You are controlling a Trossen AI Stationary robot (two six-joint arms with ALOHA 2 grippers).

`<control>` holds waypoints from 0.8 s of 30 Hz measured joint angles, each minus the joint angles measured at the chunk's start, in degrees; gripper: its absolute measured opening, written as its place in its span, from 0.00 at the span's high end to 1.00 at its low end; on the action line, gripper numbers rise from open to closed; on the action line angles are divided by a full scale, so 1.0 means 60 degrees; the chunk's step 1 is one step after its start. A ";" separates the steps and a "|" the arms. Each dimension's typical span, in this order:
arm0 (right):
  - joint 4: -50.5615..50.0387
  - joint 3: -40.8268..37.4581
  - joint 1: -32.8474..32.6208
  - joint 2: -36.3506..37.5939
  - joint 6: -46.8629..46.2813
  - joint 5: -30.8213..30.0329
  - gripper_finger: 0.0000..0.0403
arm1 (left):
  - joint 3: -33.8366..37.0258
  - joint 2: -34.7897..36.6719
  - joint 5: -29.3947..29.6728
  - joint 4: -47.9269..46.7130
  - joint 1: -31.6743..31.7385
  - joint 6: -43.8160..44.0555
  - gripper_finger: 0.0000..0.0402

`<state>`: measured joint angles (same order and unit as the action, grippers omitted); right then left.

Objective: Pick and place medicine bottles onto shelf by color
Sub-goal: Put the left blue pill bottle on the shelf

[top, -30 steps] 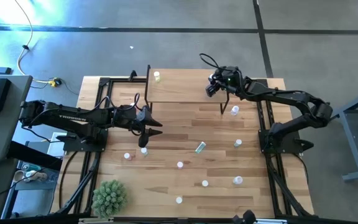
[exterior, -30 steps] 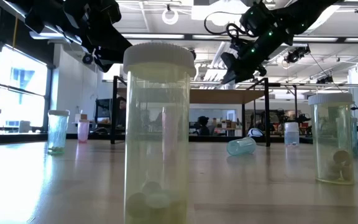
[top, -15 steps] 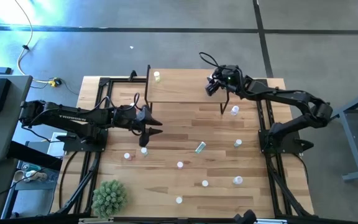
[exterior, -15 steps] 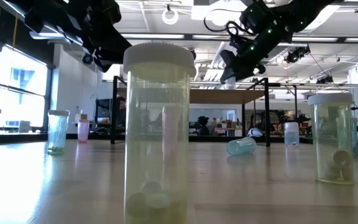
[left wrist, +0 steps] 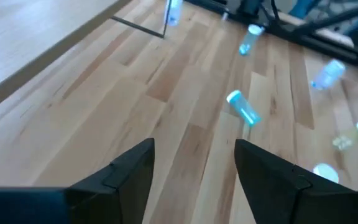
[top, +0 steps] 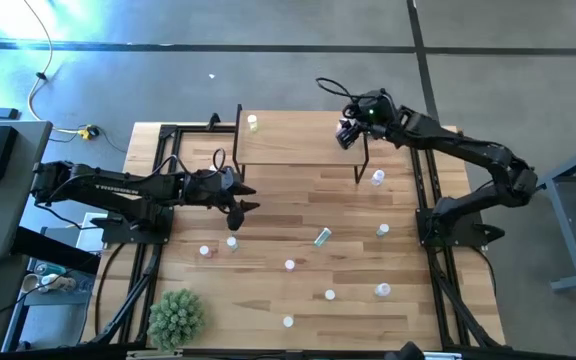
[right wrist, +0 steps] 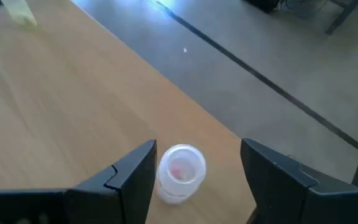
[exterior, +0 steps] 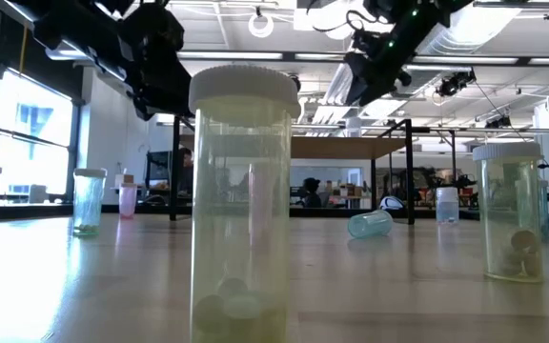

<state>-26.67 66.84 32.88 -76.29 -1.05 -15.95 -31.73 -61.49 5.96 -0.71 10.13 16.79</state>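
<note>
Large light-wood plank tabletop on a grey floor, carrying a small rectangular light-wood shelf board on thin black legs along its far edge. On the shelf: one tiny yellow bottle with a pale cap at the far left corner, and one small clear bottle with pink contents near the right end, upright. On the tabletop proper: pale-capped bottles scattered and well apart, among them one just beside the shelf's right leg, a green one lying tipped on its side mid-table, and one upright near the front edge. Spiky green potted plant at the front left corner.
</note>
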 joint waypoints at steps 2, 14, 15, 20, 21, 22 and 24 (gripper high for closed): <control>-0.0265 0.0031 -0.0113 0.0353 0.0013 0.0013 0.44 | 0.0000 0.0000 -0.0143 -0.0065 -0.0021 -0.0186 0.46; -0.1948 0.0031 -0.1433 0.2236 -0.0593 -0.0014 0.44 | -0.0154 0.0000 -0.0796 -0.0821 -0.1191 -0.1162 0.47; -0.2053 0.0016 -0.1584 0.2292 -0.0694 -0.0019 0.44 | -0.0272 0.0000 -0.0740 -0.1011 -0.1337 -0.1284 0.47; -0.1792 -0.0860 -0.2304 0.2735 -0.1115 -0.0315 0.44 | -0.0939 0.0000 -0.0635 -0.2708 -0.1964 -0.1389 0.47; -0.1700 -0.1097 -0.2447 0.2845 -0.1281 -0.0468 0.44 | -0.1080 0.0002 -0.0633 -0.3106 -0.2079 -0.1301 0.47; -0.1592 -0.1336 -0.2579 0.2959 -0.1436 -0.0606 0.44 | -0.1191 0.0004 -0.0633 -0.3492 -0.2200 -0.1174 0.47; -0.1327 -0.1743 -0.2827 0.3151 -0.1739 -0.0761 0.44 | -0.1363 0.0004 -0.0633 -0.4155 -0.2456 -0.0938 0.47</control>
<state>-34.63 56.38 15.92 -57.39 -11.48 -20.52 -39.90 -61.47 2.17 -25.64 -4.61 11.17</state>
